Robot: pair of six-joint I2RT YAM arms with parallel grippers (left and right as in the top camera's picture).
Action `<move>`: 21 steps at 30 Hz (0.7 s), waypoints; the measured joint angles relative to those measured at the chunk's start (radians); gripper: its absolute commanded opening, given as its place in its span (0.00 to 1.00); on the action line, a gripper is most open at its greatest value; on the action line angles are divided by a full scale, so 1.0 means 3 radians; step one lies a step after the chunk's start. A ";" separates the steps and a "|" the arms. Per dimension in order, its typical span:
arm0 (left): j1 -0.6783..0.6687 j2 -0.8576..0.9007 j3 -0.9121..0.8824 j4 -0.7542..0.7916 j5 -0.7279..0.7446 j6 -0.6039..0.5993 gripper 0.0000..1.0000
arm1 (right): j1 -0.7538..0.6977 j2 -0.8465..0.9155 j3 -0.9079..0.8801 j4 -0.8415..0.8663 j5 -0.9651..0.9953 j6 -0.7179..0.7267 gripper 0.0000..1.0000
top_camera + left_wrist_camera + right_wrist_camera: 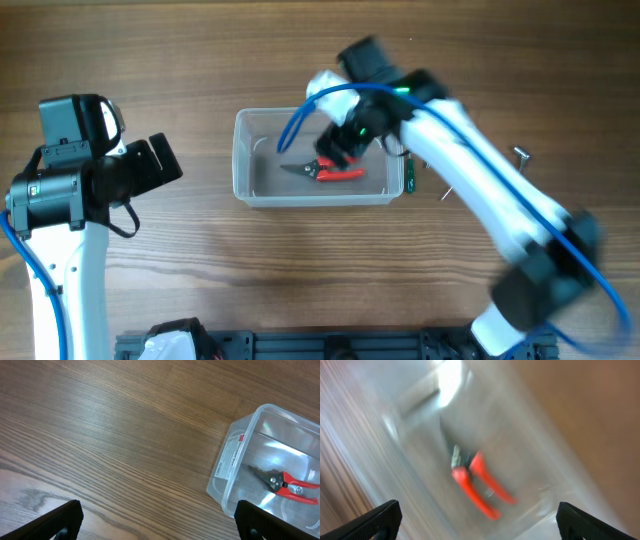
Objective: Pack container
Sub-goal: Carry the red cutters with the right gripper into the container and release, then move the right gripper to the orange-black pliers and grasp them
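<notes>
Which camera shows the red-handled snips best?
The left wrist view: the red-handled snips lie sharp and uncovered in the container. Overhead, the right arm hides part of them; the right wrist view is blurred.

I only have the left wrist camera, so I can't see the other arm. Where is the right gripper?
Observer: The right gripper is over the container, just above the snips.
Operator: Is it holding anything?
Observer: No. Its wrist view shows the fingers wide apart and the snips lying below.
Operator: Anything outside the container?
Observer: A small green item beside the container's right end.
</notes>
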 measured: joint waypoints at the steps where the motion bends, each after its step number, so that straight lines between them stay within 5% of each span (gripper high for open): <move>1: 0.0000 0.0000 0.0000 0.0001 0.0000 -0.0001 1.00 | -0.0037 -0.0224 0.0061 0.0099 0.0032 0.0160 1.00; 5: 0.0000 0.0000 0.0000 0.0001 0.0000 0.0000 1.00 | -0.0512 -0.1001 0.0253 0.0253 0.0354 0.1246 0.99; 11: 0.0000 0.0000 0.0000 0.0000 0.0000 0.0000 1.00 | -0.1389 -0.0804 0.0282 -0.0298 0.0566 0.2595 1.00; 21: 0.0000 0.0000 0.0000 -0.0001 0.0000 0.0000 1.00 | -0.1919 0.0599 0.0212 -0.0429 0.0275 0.3131 1.00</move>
